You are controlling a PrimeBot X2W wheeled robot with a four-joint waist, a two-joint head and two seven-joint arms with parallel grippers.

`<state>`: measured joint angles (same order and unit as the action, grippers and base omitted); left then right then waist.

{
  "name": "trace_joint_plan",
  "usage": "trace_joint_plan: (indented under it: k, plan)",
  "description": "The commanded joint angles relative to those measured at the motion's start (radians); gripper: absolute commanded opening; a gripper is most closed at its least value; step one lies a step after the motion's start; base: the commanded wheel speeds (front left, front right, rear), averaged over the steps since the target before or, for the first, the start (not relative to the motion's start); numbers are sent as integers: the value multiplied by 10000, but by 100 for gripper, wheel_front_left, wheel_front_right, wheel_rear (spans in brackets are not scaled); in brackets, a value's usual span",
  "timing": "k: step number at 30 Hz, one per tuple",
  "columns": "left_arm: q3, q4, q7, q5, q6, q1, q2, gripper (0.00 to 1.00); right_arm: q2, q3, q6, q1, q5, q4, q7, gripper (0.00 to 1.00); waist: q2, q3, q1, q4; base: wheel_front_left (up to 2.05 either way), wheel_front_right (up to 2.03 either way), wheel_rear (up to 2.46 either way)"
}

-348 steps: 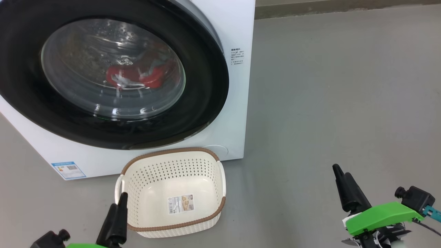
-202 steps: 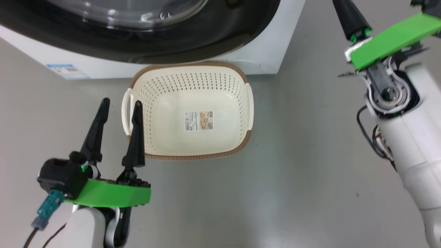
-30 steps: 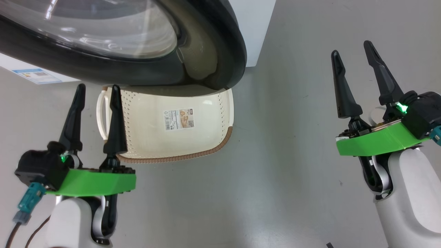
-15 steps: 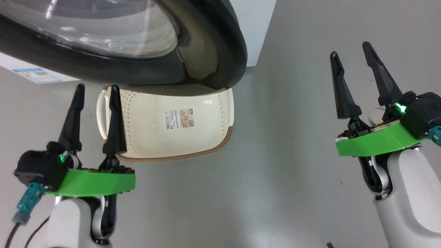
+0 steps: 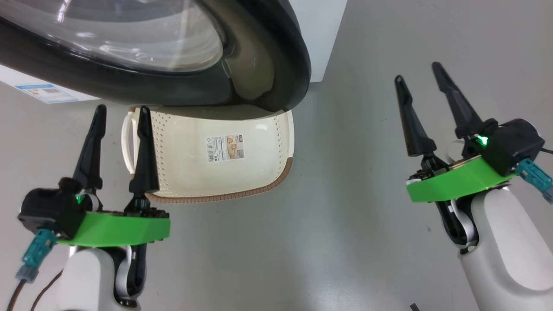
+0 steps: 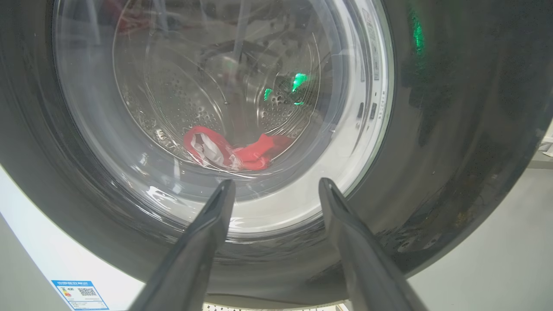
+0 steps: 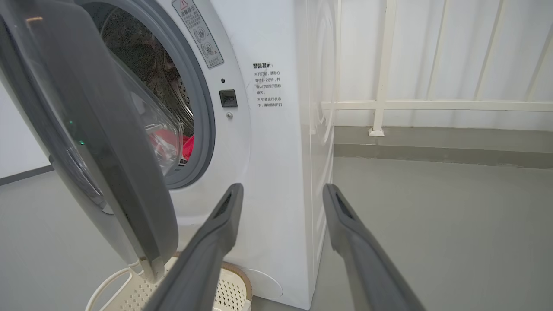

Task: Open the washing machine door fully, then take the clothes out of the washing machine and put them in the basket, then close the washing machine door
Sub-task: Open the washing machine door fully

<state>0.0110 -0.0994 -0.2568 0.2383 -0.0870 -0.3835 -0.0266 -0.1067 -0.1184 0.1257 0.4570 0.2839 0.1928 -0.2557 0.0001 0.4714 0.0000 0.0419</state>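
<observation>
Grey floor (image 5: 367,242) all round, with a white railing (image 7: 380,103) off beyond the side of the washing machine (image 7: 276,172). The washing machine door (image 5: 268,65) hangs partly open. From the right wrist view you can see a clear gap between its black rim and the machine's front, so it's not swung all the way back. The clothes (image 6: 233,151) are inside the machine, a red heap with white bits low in the drum (image 6: 181,99), visible through the door glass. The basket (image 5: 242,195) sits on the floor right at the foot of the machine, its far end tucked under the door's lower edge, paper label (image 5: 224,148) showing on its bottom. In front of the machine, by the basket's left handle (image 5: 126,142), the left gripper (image 5: 122,109) hovers with fingers spread, gripping nothing and facing the door glass. Off the machine's right front corner is the right gripper (image 5: 417,71) — fingers apart too, holding nothing.
</observation>
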Motion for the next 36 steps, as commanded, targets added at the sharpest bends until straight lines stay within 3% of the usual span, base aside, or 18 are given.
trace_joint_plan:
  k: [1, 4, 9, 18, 27, 36]
  plan:
    - [315, 304, -49, -70, 115, 194, -237, 100, 14, -246, 50, 131, 87, -200, -61, 18, -1, -3, 0, 7, 0, 0, 0]
    - [324, 316, -49, -65, 128, 195, -237, 100, -11, -460, 50, 476, 328, -14, -61, 0, -1, -4, 0, 26, 0, 0, 0]
    - [289, 341, -49, -36, 147, 155, -237, 100, -3, -903, 50, 1198, 1527, 464, -61, 0, -1, 36, 0, 93, 0, 0, 0]
    - [182, 326, -49, 76, 184, 137, -237, 100, -377, -2393, 50, 3010, 6316, 1522, 126, 0, -1, 95, 0, 300, 0, 0, 0]
    - [127, 295, -49, 135, 187, 121, -237, 100, -795, -3128, 50, 4516, 11216, 1310, 2535, 0, -1, 152, 0, 557, 0, 0, 0]
    - [55, 274, -49, 163, 202, 107, -237, 100, -655, -2646, 50, 5093, 14171, 1551, 5329, 0, -1, 183, 0, 680, 0, 0, 0]
